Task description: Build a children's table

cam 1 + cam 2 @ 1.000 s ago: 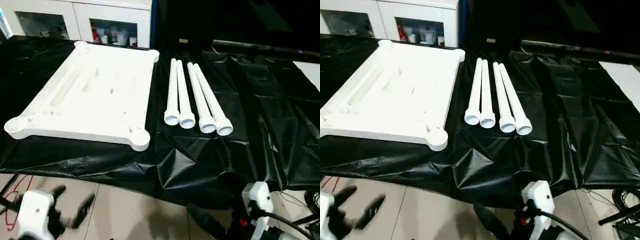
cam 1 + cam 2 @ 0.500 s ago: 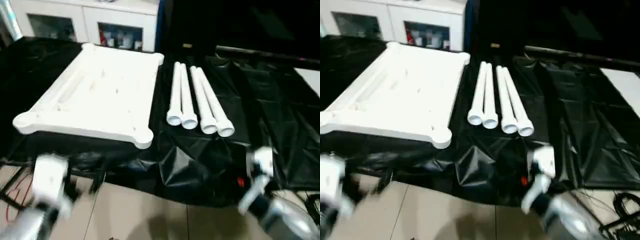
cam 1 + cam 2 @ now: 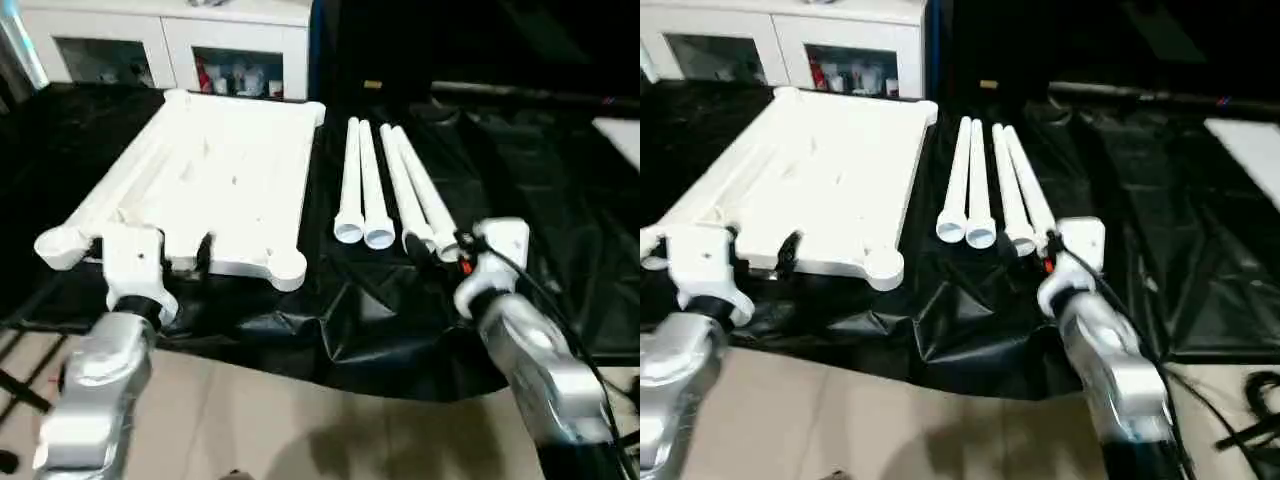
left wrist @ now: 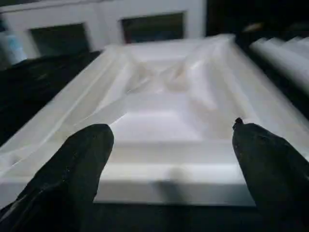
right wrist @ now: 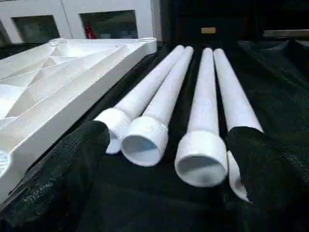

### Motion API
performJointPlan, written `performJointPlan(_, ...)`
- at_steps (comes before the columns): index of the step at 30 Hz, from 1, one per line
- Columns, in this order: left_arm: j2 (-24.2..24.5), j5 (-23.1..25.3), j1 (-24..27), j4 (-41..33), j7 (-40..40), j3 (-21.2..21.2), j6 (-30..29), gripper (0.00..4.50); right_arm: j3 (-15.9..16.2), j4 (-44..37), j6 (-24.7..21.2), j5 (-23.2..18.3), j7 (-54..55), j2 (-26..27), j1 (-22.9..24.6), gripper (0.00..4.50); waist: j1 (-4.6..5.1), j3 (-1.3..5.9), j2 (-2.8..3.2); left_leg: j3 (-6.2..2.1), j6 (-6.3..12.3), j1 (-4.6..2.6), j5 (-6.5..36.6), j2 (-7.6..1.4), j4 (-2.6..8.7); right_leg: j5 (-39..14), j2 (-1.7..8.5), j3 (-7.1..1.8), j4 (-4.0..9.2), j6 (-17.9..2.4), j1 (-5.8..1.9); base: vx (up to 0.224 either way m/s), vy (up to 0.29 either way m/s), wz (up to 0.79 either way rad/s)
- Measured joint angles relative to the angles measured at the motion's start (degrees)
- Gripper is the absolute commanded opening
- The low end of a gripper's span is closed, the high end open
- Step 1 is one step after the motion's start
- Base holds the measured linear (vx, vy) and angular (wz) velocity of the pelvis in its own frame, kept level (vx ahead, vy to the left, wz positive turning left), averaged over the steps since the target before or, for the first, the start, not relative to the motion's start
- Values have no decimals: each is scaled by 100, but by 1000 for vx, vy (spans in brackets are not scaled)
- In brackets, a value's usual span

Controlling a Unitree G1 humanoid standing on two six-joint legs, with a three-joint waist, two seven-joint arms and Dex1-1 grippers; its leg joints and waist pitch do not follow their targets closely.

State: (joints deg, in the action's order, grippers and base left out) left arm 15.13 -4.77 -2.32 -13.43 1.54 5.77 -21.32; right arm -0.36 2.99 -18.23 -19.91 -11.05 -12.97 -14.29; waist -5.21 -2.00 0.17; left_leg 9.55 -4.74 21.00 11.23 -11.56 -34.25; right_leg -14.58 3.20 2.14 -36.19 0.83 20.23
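Note:
The white table top point(image 3: 215, 180) lies ribbed side up on the left of the black sheet, with round sockets at its corners. To its right, four white legs point(image 3: 385, 190) lie side by side, open ends toward me. My left gripper point(image 3: 150, 246) is open at the top's near edge, and that edge spans the gap between its black fingers point(image 4: 72, 164). My right gripper point(image 3: 455, 245) is open at the near ends of the legs point(image 5: 200, 154). Its fingers point(image 5: 270, 164) stand on either side of those ends, touching none.
A black plastic sheet point(image 3: 540, 180) covers the work surface, crumpled and hanging over the front edge. A white cabinet with glass doors point(image 3: 170, 45) stands behind the table top. Tiled floor point(image 3: 300, 420) shows below the edge.
Both arms have come up from below the sheet's front edge: the left gripper to the table top's near edge, the right to the legs' near ends. The camera has shifted a little.

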Motion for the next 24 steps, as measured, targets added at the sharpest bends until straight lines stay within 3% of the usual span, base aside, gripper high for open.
performJointPlan(6,6,142,-357,305,31,-135,381,448,-146,227,185,-34,-88,158,-465,450,-76,10,-65,2,25,51,-14,-1,-6,2,2,5,-22,2,56,0,0,0)
performJointPlan(9,-81,89,-666,69,-66,-45,257,448,-186,-38,-158,-152,16,146,-316,450,-112,0,-123,28,91,61,-27,1,-28,-1,18,-8,-30,-3,62,0,0,0)
performJointPlan(13,-55,16,-938,82,-54,54,273,448,-204,-372,-502,-317,145,417,-94,450,-54,0,-148,52,148,70,-39,21,-41,25,40,-35,-17,14,70,0,0,0)
performJointPlan(16,-18,140,-942,183,-61,30,265,448,-175,-442,-302,-247,324,706,106,450,25,-3,-147,49,119,76,-33,22,-44,63,37,-37,4,15,72,0,0,0)
performJointPlan(24,76,232,-927,334,77,-109,179,448,-173,-516,-154,-43,593,751,341,450,38,-31,-96,27,67,73,-64,20,-18,114,20,-36,4,17,87,0,0,0)
